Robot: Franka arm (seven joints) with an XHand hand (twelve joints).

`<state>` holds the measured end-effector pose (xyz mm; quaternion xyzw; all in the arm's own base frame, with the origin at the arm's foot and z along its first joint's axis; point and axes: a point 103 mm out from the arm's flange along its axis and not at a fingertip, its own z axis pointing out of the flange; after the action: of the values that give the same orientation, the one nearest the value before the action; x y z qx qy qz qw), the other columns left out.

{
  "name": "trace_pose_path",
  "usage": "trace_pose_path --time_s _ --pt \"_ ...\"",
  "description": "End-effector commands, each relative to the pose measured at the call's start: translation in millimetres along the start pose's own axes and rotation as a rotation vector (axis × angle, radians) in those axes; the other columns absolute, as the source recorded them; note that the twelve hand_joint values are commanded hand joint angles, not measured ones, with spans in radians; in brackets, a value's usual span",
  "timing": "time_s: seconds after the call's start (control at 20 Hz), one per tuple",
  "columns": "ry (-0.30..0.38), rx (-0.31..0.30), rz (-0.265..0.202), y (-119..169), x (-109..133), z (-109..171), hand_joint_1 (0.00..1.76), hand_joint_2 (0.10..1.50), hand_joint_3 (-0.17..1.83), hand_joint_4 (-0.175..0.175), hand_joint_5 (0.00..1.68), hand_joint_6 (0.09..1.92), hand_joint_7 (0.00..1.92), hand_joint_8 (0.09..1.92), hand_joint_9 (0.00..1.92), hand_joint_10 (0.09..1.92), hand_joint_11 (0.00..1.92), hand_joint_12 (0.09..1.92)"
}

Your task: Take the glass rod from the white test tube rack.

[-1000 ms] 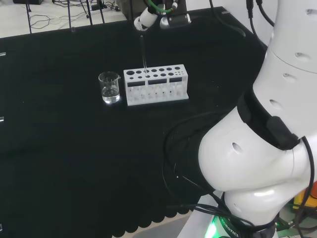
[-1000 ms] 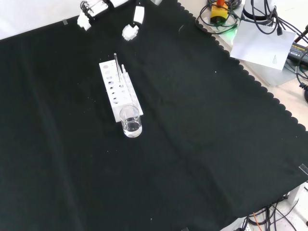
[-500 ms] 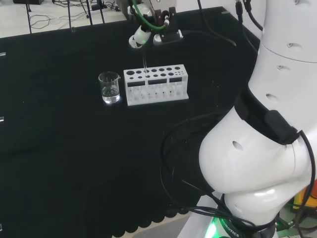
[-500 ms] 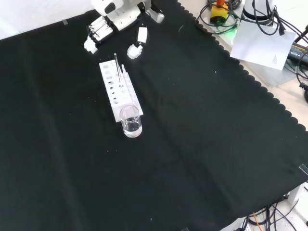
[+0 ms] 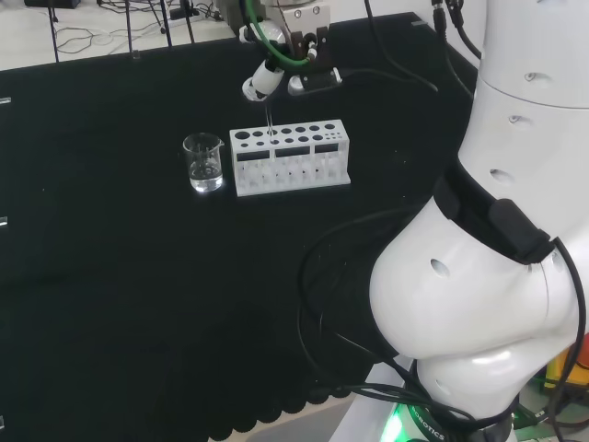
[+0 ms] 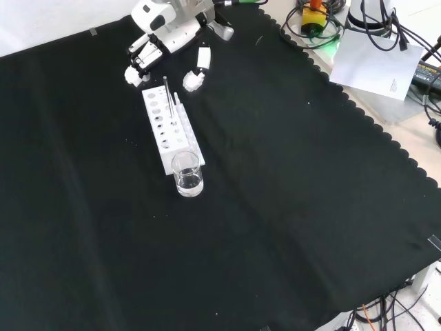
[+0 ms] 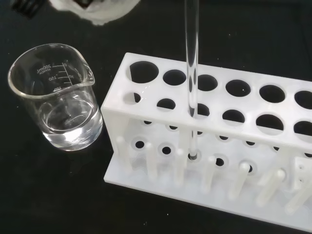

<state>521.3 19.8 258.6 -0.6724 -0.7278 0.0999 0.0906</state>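
The white test tube rack (image 5: pixel 291 158) (image 6: pixel 169 127) (image 7: pixel 214 146) lies on the black cloth. The clear glass rod (image 5: pixel 268 120) (image 6: pixel 167 96) (image 7: pixel 191 63) stands upright in a hole near the rack's beaker end. My hand (image 5: pixel 276 69) (image 6: pixel 169 34) hovers just above the rod's top, open. In the front view its fingers (image 6: pixel 138 63) sit left of the rod's top and its thumb (image 6: pixel 195 72) right of it, neither touching the rod. A blurred white part of the hand (image 7: pixel 97 9) shows in the wrist view.
A glass beaker (image 5: pixel 203 162) (image 6: pixel 188 174) (image 7: pixel 56 97) with a little clear liquid stands right at the rack's end. The arm's white links (image 5: pixel 497 258) bulk large at the head view's right. Cables and paper lie past the cloth's scalloped edge (image 6: pixel 358 110).
The hand has come down toward the rack, until its fingers and thumb flank the rod's top. Rod, rack and beaker have not moved.
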Motion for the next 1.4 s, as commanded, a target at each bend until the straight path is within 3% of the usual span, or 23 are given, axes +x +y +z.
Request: trace_pose_path --time_s 0.05,0.35,0.5,0.6,0.75,1.05,1.4 --pt "0.033 -0.017 0.009 3 -3 8 0.79 0.76 0.69 -0.17 0.12 0.09 0.33 1.02 0.57 0.94 0.09 1.47" --pt "0.043 -0.014 -0.005 3 -8 12 0.82 0.8 0.68 -0.175 0.36 0.13 0.44 1.04 0.67 0.95 0.16 1.44" --pt "0.044 -0.003 -0.009 9 -8 15 0.83 0.82 0.67 -0.175 0.34 0.37 0.45 1.03 0.7 0.94 0.2 1.42" --pt "0.015 0.023 0.045 14 -7 18 0.83 0.83 0.67 -0.175 0.29 0.56 0.47 1.02 0.72 0.94 0.22 1.42" --pt "0.015 0.028 0.035 20 -3 21 0.84 0.84 0.68 -0.175 0.29 0.8 0.5 1.02 0.75 0.94 0.28 1.4" --pt "0.008 0.022 0.013 20 -11 22 0.87 0.86 0.7 -0.175 0.39 1.05 0.57 1.02 0.83 0.94 0.62 1.33" --pt "-0.012 0.009 -0.008 21 -4 19 0.95 0.87 0.72 -0.175 0.5 1.13 0.72 1.06 1.04 1.06 0.98 1.24"
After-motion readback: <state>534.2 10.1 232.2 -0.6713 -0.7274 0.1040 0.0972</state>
